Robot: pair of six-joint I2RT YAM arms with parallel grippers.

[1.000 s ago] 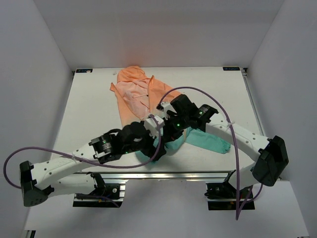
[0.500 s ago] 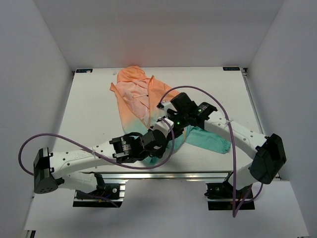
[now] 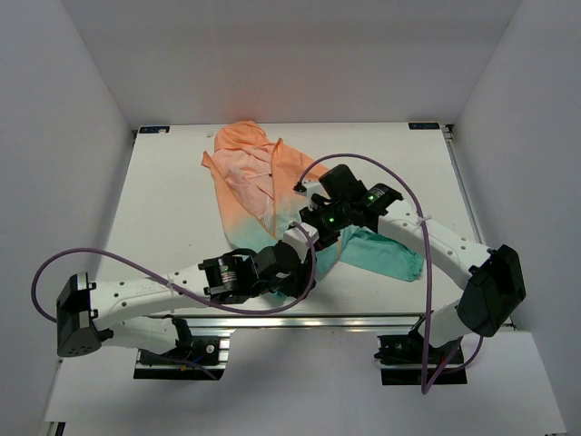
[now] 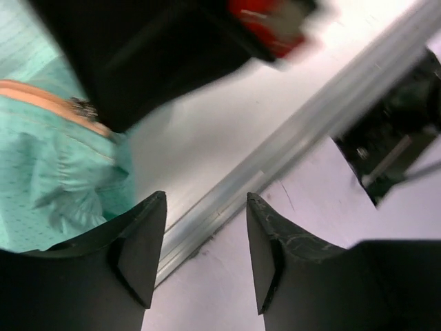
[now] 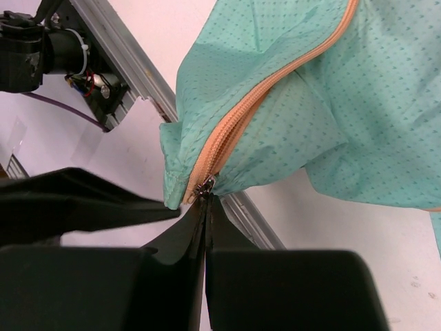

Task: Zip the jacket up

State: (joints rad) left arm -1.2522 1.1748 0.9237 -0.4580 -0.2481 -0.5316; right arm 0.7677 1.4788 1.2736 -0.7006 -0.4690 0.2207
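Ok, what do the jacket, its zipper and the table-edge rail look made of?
The jacket looks like thin synthetic weave: matte teal, tiny dots, soft creases. The zipper has orange fabric tape and fine teeth, likely plastic; its small dark pull looks metal. The rail is probably aluminium extrusion: silvery, grooved.

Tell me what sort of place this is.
Probably a robotics lab test cell: a white table boxed in by plain white walls, an aluminium rail along its near edge, and a jacket laid out as the workpiece.

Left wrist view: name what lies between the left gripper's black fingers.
Nothing held; only the silver aluminium table-edge rail, seen in the left wrist view.
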